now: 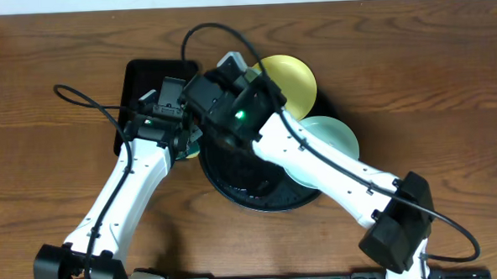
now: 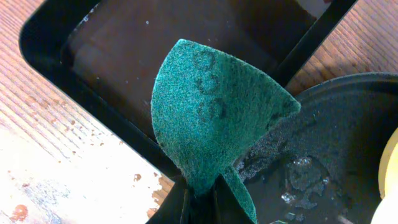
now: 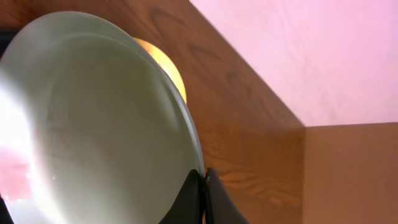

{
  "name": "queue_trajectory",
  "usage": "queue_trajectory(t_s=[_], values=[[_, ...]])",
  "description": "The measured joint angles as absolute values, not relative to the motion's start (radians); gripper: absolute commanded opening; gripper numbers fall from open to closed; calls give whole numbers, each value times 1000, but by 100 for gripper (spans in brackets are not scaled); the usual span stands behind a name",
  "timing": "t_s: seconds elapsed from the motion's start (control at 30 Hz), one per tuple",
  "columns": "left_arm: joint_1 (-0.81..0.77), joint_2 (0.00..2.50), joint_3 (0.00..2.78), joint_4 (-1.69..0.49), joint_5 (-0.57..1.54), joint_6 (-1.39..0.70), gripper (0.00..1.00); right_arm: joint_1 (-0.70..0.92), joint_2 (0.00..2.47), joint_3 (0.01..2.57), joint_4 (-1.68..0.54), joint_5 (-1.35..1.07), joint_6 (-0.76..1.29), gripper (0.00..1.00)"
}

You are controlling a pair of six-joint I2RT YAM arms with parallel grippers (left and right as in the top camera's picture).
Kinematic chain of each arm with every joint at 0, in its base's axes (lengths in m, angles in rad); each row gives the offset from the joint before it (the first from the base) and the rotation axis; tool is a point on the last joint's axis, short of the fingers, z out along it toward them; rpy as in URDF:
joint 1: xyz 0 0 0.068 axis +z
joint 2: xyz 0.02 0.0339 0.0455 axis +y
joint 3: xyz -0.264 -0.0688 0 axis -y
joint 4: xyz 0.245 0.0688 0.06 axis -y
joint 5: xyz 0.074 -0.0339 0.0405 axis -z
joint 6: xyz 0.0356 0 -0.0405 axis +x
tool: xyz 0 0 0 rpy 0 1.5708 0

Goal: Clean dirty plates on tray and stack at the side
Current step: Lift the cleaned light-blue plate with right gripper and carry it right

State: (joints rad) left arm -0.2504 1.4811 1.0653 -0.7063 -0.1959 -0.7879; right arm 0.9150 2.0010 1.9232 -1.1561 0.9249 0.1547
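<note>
Rect. tray (image 1: 141, 81) left of round tray (image 1: 242, 183); plates (image 1: 292, 79) at its far-rt rim

One mint plate (image 3: 93, 124) held on edge; yellow plate (image 1: 291, 80) and second mint plate (image 1: 334, 137) overlap black tray's (image 1: 234, 184) rim

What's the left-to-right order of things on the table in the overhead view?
Rectangular black tray → yellow plate → pale mint plate. Round black tray skipped: it overlaps both plates. Also skipped, mostly under the arms: the sponge in the left gripper and the held plate in the right gripper.
</note>
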Motion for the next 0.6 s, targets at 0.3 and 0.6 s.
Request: queue_trajectory(t_s=[0.3,0.6], values=[[-250,1481,1065,-707,-189,-788,8,921,2001,1923,-1161,970,151,1],[-250,1481,1065,-707,-189,-788,8,894,2001,1923,-1163,875,178,1]])
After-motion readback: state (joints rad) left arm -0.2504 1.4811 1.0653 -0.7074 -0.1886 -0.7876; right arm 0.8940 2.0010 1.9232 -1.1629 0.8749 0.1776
